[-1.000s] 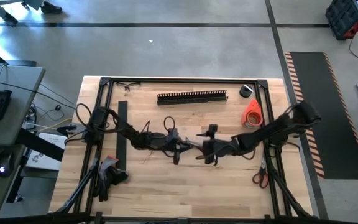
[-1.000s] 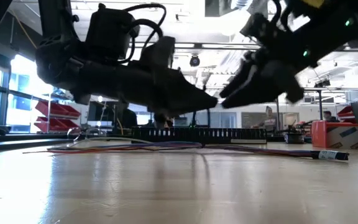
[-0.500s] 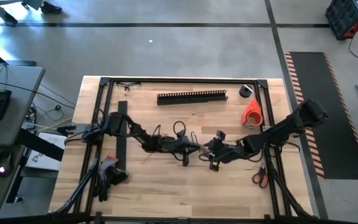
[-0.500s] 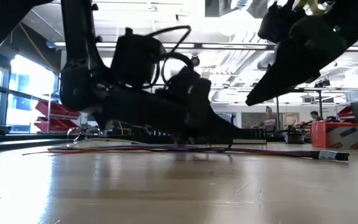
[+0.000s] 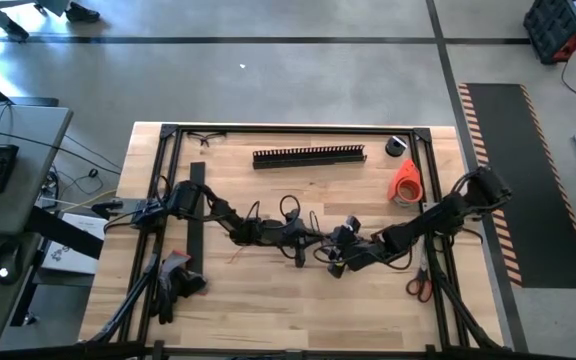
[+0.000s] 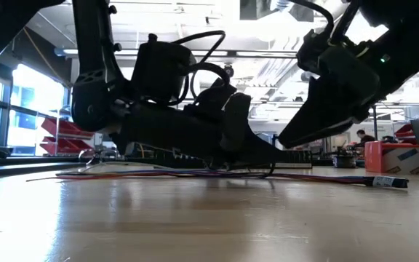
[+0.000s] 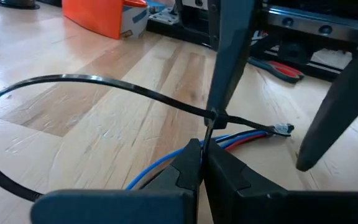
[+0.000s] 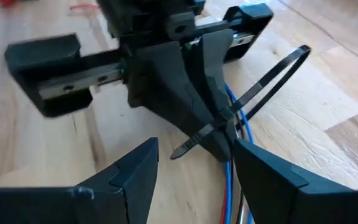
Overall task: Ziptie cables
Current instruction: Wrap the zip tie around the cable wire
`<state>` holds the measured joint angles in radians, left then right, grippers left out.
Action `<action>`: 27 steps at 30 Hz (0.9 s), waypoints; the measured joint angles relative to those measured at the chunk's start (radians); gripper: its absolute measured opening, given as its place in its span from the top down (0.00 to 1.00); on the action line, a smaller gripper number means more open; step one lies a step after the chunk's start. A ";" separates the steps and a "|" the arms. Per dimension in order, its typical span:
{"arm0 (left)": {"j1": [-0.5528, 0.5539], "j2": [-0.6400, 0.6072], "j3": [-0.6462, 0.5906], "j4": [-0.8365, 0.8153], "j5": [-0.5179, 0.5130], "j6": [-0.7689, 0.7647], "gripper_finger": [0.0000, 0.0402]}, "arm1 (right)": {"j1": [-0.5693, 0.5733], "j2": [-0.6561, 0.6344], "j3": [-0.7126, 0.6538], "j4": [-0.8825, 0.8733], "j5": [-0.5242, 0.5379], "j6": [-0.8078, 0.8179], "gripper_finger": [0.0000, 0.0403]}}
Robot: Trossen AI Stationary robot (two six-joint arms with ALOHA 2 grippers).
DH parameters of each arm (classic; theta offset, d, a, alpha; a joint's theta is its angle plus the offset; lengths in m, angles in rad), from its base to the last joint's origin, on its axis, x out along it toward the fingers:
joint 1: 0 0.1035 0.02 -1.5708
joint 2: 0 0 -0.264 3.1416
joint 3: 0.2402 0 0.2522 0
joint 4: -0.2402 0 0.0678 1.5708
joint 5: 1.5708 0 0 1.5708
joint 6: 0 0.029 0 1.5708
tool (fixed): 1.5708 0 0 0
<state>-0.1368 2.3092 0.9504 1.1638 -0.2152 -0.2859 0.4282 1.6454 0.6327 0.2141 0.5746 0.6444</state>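
Observation:
The cables (image 7: 253,132), blue, red and pale wires, lie flat on the wooden table (image 5: 268,300) at its middle and also show in the low view (image 6: 158,173). A black zip tie (image 7: 104,81) arches over the wood in a wide loop (image 8: 278,68). My left gripper (image 7: 202,163) reaches in from the table's left and is shut on the tie just above the cables. My right gripper (image 8: 196,149) comes from the right, open. Its two fingers stand on either side of the left gripper's tip (image 8: 219,134) without touching it. Whether the loop runs around the cables is hidden. My left gripper pinches the zip tie's thin strap (image 7: 207,134) between its two fingertips, close below the tie's head (image 7: 215,115). It comes nearly level from the table's left. The loop stands off to one side, and a short tail (image 8: 185,146) sticks out past the fingers.
A long black slotted strip (image 5: 308,156) lies near the far edge, and a second black strip (image 5: 197,215) lies at the left. An orange object (image 5: 405,182) and a small dark roll (image 5: 396,146) sit at the far right. Red-handled scissors (image 5: 418,285) lie at the right edge.
My left gripper has gone down toward the table and a little toward its right with the zip tie, then stayed still. My right gripper has rolled about its own axis, sunk, and come in toward the left gripper's tip.

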 joint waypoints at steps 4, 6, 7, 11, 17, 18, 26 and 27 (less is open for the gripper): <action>0.000 -0.001 0.000 0.000 -0.002 0.000 1.00 | 0.000 0.002 0.000 -0.002 0.076 0.055 0.53; 0.000 -0.001 0.000 0.000 -0.002 0.000 1.00 | 0.000 0.002 0.000 -0.002 0.104 0.061 0.55; 0.000 -0.001 0.000 0.000 -0.002 0.000 1.00 | 0.000 0.002 0.000 -0.004 0.109 0.062 0.57; -0.001 -0.001 0.000 0.000 -0.002 0.000 1.00 | -0.002 0.002 0.000 -0.010 0.109 0.054 0.71; -0.003 -0.001 -0.001 0.000 -0.003 0.002 1.00 | -0.002 0.002 0.000 -0.019 0.111 0.011 0.97; -0.005 -0.001 -0.001 0.000 -0.005 0.002 1.00 | -0.003 0.002 0.000 -0.021 0.113 0.006 0.98; -0.036 -0.001 0.003 -0.001 0.043 0.087 0.96 | -0.002 0.002 0.000 -0.016 0.134 0.004 1.00; -0.040 -0.001 0.004 -0.001 0.042 0.087 0.95 | -0.002 0.002 0.000 -0.014 0.138 0.004 1.00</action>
<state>-0.1771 2.3078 0.9542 1.1625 -0.1737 -0.1990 0.4259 1.6478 0.6327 0.2004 0.7128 0.6483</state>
